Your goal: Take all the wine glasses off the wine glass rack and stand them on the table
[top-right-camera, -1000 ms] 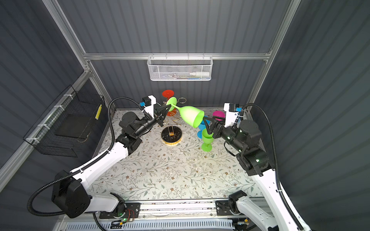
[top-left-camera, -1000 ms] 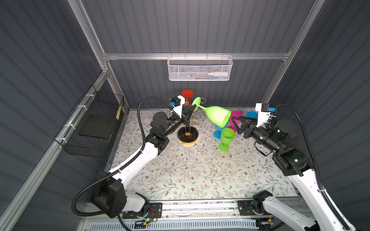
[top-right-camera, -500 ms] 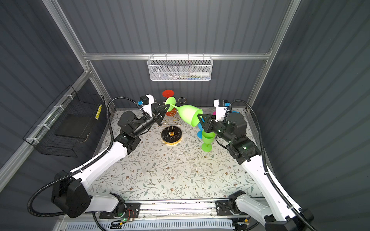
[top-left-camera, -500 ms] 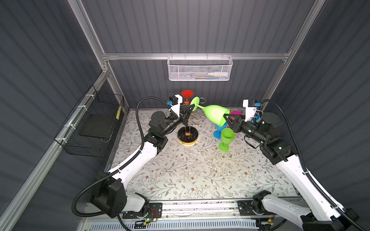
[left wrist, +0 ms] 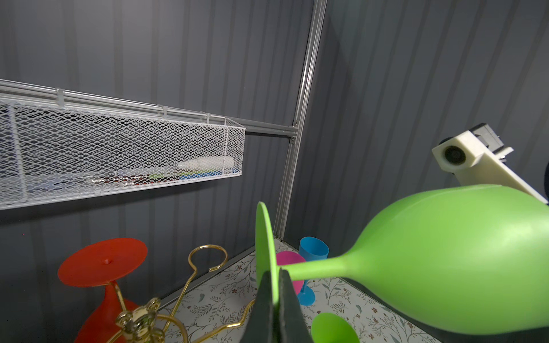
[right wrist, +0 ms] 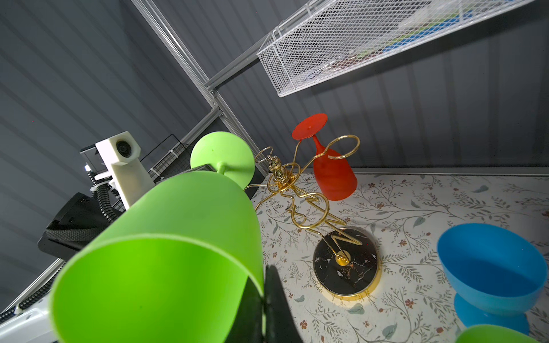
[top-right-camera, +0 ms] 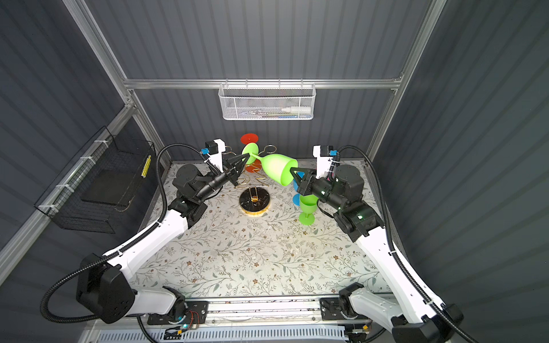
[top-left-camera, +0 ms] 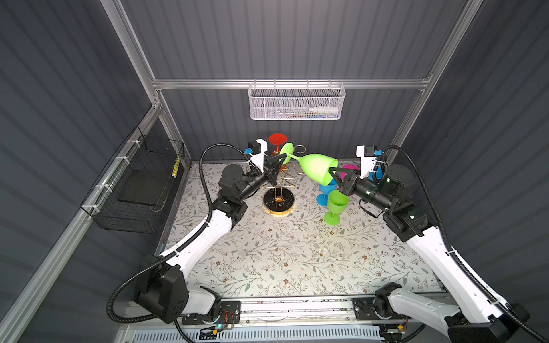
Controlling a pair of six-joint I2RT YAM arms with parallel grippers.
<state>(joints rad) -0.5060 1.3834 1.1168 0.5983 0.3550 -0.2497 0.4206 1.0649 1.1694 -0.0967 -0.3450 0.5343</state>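
Note:
A lime green wine glass [top-left-camera: 316, 167] [top-right-camera: 277, 170] lies on its side in the air above the table, held at both ends. My left gripper [top-left-camera: 280, 159] [left wrist: 274, 285] is shut on the edge of its round foot. My right gripper [top-left-camera: 331, 172] [right wrist: 263, 285] is shut on the bowl's rim, one finger inside. The gold wire wine glass rack [top-left-camera: 278, 199] [right wrist: 346, 267] stands on its black base just below and behind the foot. In the right wrist view no ring is around the green stem. A red wine glass [top-left-camera: 277, 139] [right wrist: 332, 175] hangs upside down on the rack's far side.
A smaller green glass [top-left-camera: 337, 203], a blue glass [right wrist: 490, 267] and a pink glass [left wrist: 286, 258] stand on the floral mat under and behind my right gripper. A white mesh basket [top-left-camera: 297, 102] hangs on the back wall. A black wire basket [top-left-camera: 139, 184] hangs on the left wall.
My right gripper moved in from the right to the green glass's bowl and shut on its rim. My left gripper kept its hold on the foot and barely moved.

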